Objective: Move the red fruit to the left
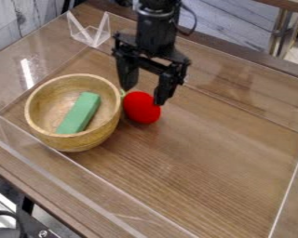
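The red fruit [142, 109] is a small bright red ball lying on the wooden table just right of the wooden bowl [46, 124]. My gripper [142, 85] hangs pointing down right above and slightly behind the fruit. Its two black fingers [122, 75] stand spread wide, one on each side of the fruit's top, with nothing held between them. The lower ends of the fingers overlap the fruit's upper edge in this view; I cannot tell whether they touch it.
A green rectangular block [78, 112] lies inside the bowl. Clear acrylic walls [289, 191] enclose the tabletop, with a clear V-shaped stand [89, 31] at the back left. Bare wood stretches to the right and front of the fruit.
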Tool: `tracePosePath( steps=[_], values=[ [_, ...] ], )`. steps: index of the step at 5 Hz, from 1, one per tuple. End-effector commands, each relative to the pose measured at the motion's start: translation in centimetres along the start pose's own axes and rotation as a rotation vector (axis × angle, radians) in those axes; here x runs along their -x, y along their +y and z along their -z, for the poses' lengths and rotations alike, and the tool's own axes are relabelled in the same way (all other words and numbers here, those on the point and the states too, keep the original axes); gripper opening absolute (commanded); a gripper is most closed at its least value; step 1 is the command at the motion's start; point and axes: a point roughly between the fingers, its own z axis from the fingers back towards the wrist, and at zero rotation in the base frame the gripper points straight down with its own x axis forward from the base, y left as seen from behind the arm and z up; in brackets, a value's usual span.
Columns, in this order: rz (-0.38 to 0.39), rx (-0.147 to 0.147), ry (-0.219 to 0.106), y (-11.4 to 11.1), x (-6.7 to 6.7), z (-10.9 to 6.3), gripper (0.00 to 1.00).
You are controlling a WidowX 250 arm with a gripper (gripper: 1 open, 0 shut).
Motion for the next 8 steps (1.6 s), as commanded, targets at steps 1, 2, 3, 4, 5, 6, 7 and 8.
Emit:
tracePosePath(
  steps=[1,2,3,4,5,6,7,8],
  values=[
    [-0.011,-0.012,-0.101,0.7,0.3,-0.5,1.0],
    [-0.031,-0.012,-0.145,-0.1,0.1,0.0,1.0],
    [-0.039,-0.006,-0.169,-1.1,0.0,0.4,1.0],
    [-0.04,0.0,-0.192,-2.0,-0.2,0.7,1.0],
    [-0.06,-0.003,-0.213,-1.2,-1.0,1.2,1.0],
    [-0.084,-0.015,-0.219,0.0,-1.7,1.7,1.0],
    [-0.11,-0.025,-0.227,-0.5,-2.4,2.2,1.0],
    [-0.119,-0.024,-0.233,-1.5,-3.0,2.3,1.0]
  ],
)
